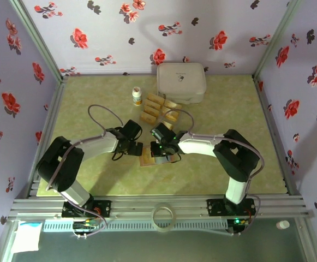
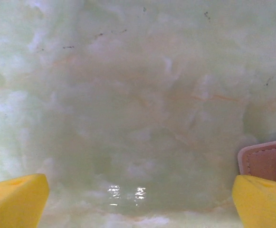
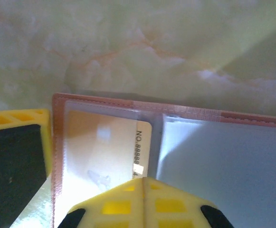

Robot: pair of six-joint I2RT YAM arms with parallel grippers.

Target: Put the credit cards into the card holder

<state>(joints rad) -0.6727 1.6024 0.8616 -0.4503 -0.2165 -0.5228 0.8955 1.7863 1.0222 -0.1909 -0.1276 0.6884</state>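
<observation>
Green marbled tabletop (image 1: pixel 229 103) is carrying everything. Left tool (image 2: pixel 138 199) is hanging released, its fingers spread wide, just beside the pink edge of the card holder (image 2: pixel 266 161). That holder is lying open at the near centre, with one gold credit card (image 3: pixel 111 142) sitting in its left clear sleeve. Right tool (image 3: pixel 143 183) is hovering clenched at that card's edge; whether it is pinching it I cannot tell. More credit cards (image 1: pixel 158 109) are lying in neat rows farther back, near a white box (image 1: pixel 181 82).
</observation>
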